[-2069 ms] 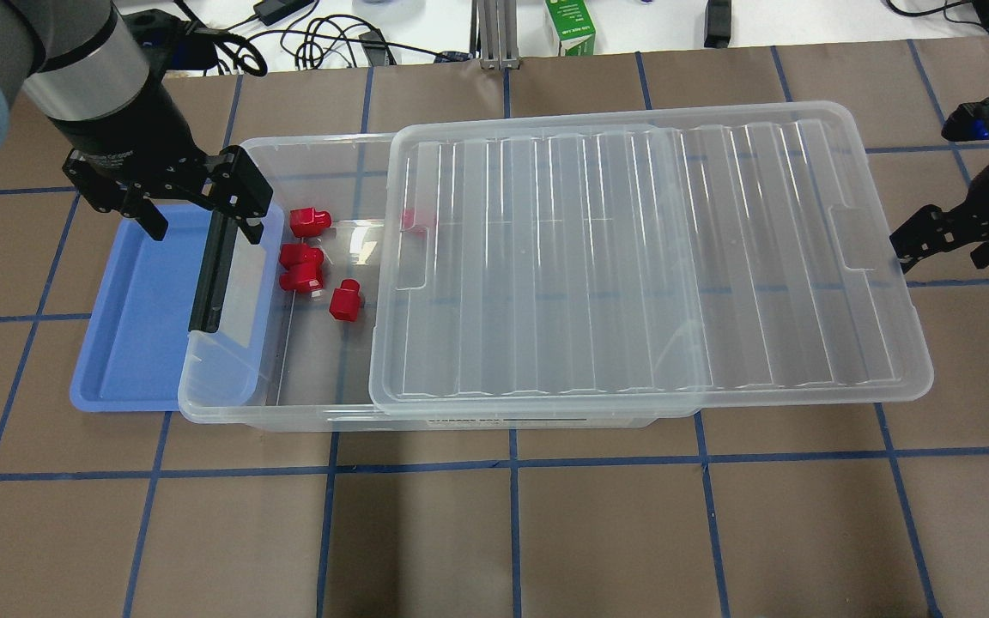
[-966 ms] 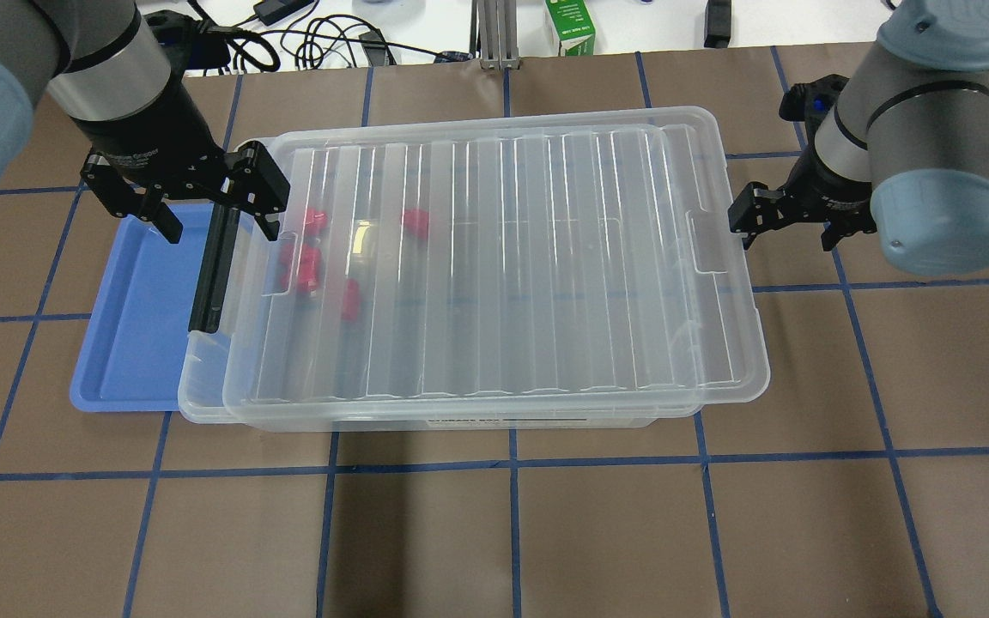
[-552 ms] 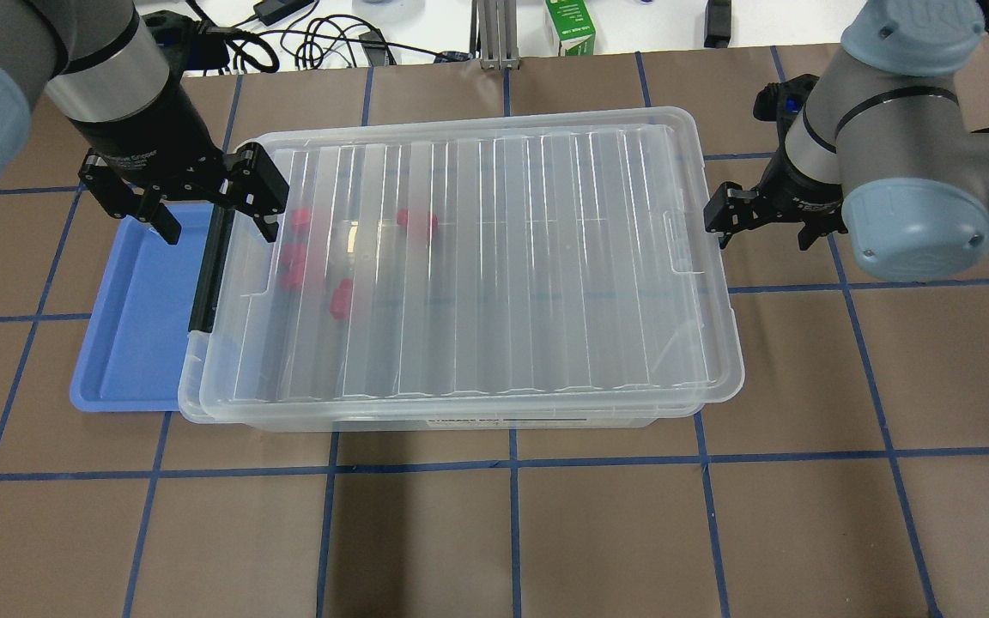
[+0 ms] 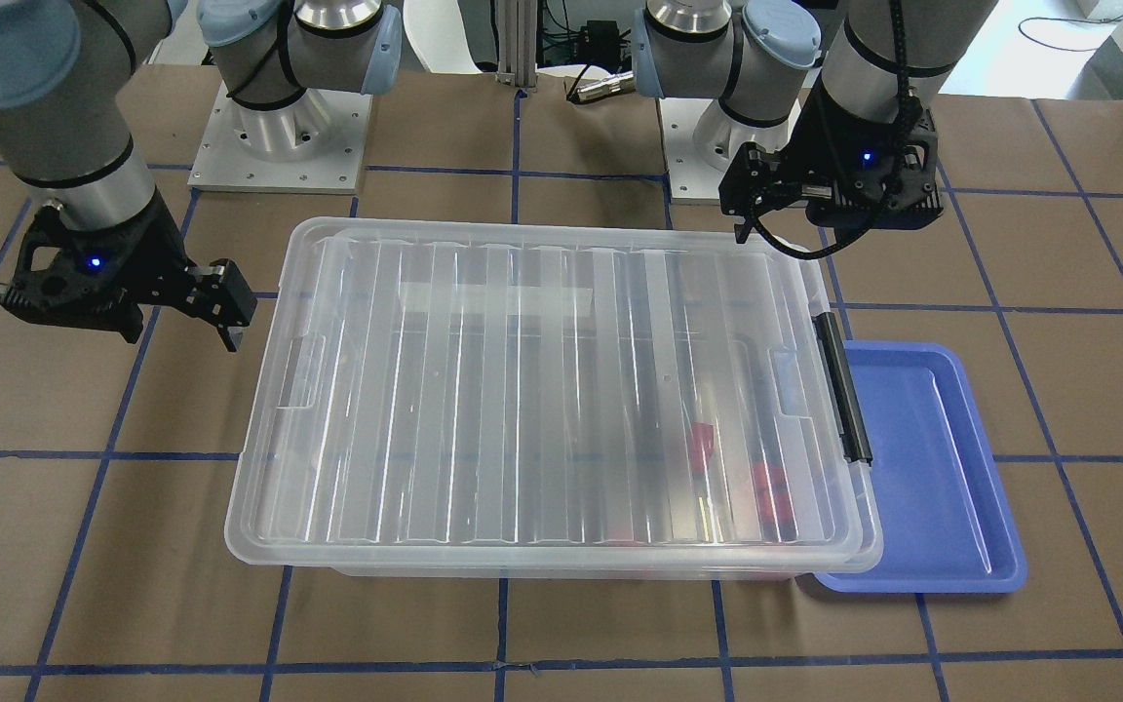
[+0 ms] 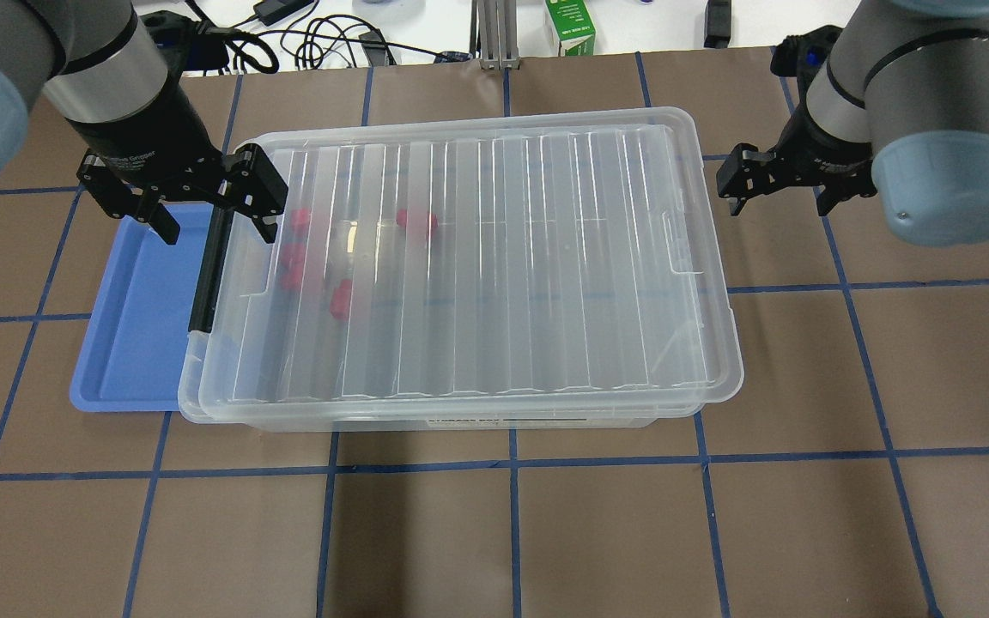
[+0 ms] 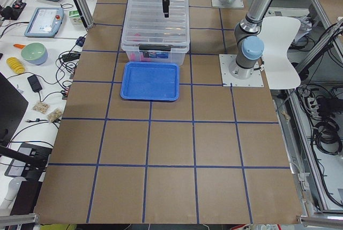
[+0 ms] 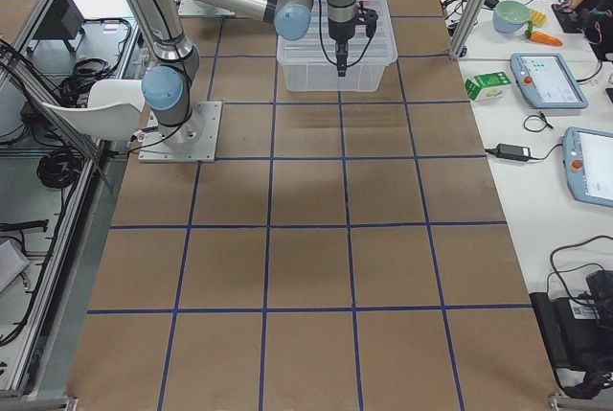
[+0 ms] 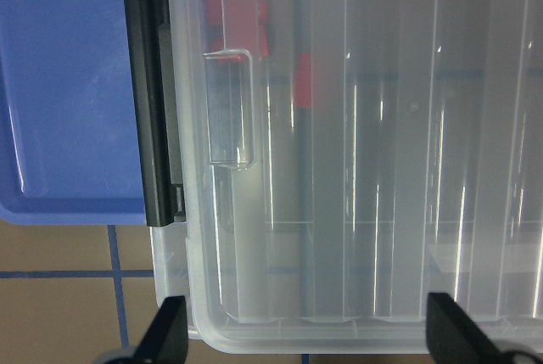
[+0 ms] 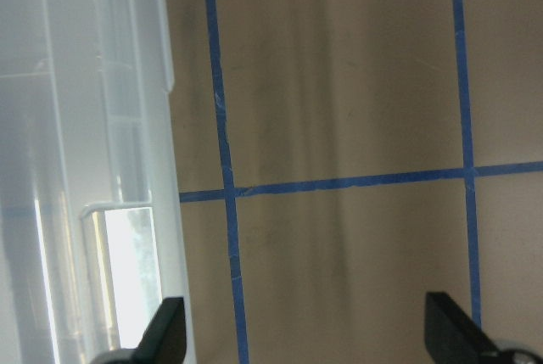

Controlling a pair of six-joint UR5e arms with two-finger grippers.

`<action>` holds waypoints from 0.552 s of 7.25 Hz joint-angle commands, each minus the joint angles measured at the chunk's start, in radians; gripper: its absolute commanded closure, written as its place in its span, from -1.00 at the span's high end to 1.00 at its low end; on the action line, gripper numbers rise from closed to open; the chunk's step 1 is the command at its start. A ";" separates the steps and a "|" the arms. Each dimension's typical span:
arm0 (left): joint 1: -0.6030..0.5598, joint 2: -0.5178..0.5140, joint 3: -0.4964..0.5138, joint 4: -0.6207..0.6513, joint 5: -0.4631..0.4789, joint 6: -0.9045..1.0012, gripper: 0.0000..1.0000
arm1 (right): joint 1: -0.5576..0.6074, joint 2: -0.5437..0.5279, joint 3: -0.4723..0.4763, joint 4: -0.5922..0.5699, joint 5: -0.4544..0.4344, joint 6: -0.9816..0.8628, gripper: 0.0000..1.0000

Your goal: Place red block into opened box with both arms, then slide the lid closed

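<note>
The clear ribbed lid [image 5: 477,257] lies over the whole box [image 5: 426,422], its notch next to the black latch bar [image 5: 207,275]. Several red blocks [image 5: 417,221] show blurred through the lid near the box's left end, and also in the front view [image 4: 771,492]. My left gripper [image 5: 213,225] hangs open above the latch end. In its wrist view the latch bar [image 8: 153,101] and red blocks [image 8: 303,80] lie beyond the fingertips [image 8: 170,330]. My right gripper [image 5: 779,204] is open and apart from the lid's right end, over bare table paper [image 9: 339,126].
A blue tray [image 5: 134,326] sits against the box's latch end, partly under it. A green carton [image 5: 570,26] and cables lie beyond the table's far edge. Brown paper with blue tape lines stretches in front of the box and to its right.
The lid slid left from half-off to fully over the box, pushed by the right gripper. In the last half second the right gripper drew back from the lid's end. The left gripper stayed.
</note>
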 commanded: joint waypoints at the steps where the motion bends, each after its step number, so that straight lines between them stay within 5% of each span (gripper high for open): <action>1: 0.000 -0.003 0.000 0.000 -0.002 0.002 1.00 | 0.045 -0.073 -0.107 0.175 0.000 0.059 1.00; 4: 0.000 0.000 -0.002 0.000 -0.001 0.002 1.00 | 0.113 -0.071 -0.182 0.315 -0.002 0.125 1.00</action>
